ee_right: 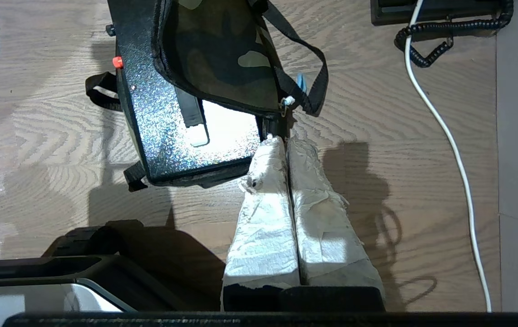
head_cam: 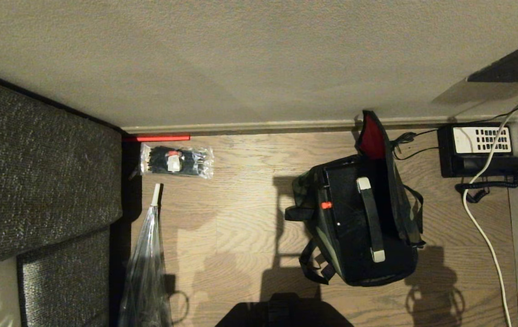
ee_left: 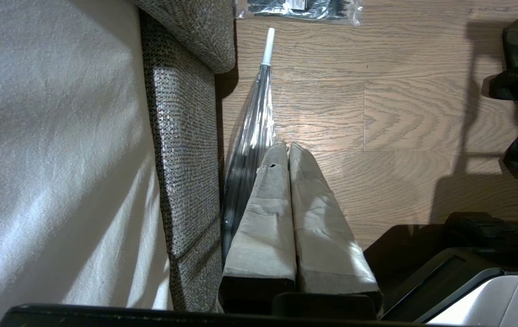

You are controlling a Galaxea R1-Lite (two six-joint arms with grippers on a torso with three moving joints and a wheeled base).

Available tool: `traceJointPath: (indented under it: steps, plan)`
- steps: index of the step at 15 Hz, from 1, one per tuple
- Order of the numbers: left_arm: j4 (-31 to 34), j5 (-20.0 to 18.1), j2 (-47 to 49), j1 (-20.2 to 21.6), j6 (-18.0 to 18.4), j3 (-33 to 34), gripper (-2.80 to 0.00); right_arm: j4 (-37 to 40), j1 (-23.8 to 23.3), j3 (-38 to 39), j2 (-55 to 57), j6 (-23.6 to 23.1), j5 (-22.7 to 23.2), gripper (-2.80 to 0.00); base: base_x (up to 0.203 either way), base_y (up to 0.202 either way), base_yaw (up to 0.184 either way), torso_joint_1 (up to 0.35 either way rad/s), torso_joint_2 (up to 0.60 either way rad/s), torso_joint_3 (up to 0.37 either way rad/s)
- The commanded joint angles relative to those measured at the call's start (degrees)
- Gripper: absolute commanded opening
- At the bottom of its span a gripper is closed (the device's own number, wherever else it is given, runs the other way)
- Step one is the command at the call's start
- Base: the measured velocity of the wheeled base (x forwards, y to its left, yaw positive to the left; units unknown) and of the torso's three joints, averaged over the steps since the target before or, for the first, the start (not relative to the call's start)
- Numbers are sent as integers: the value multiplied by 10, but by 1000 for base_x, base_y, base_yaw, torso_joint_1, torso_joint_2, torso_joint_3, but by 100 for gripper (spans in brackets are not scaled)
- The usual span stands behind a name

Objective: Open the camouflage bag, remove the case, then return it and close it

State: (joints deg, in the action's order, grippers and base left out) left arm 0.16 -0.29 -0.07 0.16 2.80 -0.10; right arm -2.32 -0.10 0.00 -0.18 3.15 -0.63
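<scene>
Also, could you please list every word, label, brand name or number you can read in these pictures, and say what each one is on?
No text can be read anywhere.
White label in the clear plastic packet of black cable ties: too small and blurred to read.
Pale keypad panel of the black desk telephone: only dark key shapes, no legible digits.
Black hard case in the green camouflage fabric bag: no marking visible.

I see the case (head_cam: 354, 213) sitting inside the camouflage bag (head_cam: 399, 200) on the floor (head_cam: 240, 204), flap up toward the wall (head_cam: 240, 59). The telephone (head_cam: 474, 150) lies to its right, the umbrella (head_cam: 147, 259) and packet (head_cam: 176, 161) well left, beside the sofa (head_cam: 36, 172).
</scene>
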Motion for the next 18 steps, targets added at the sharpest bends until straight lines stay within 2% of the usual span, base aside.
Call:
traceJointPath:
  steps: [1,18]
  plan:
    - [0,0,1,0,0,0,-280,-1,0,10,0,0,0,-280,0,0,0,0,0,0]
    - [0,0,1,0,0,0,-280,-1,0,8,0,0,0,-280,0,0,0,0,0,0]
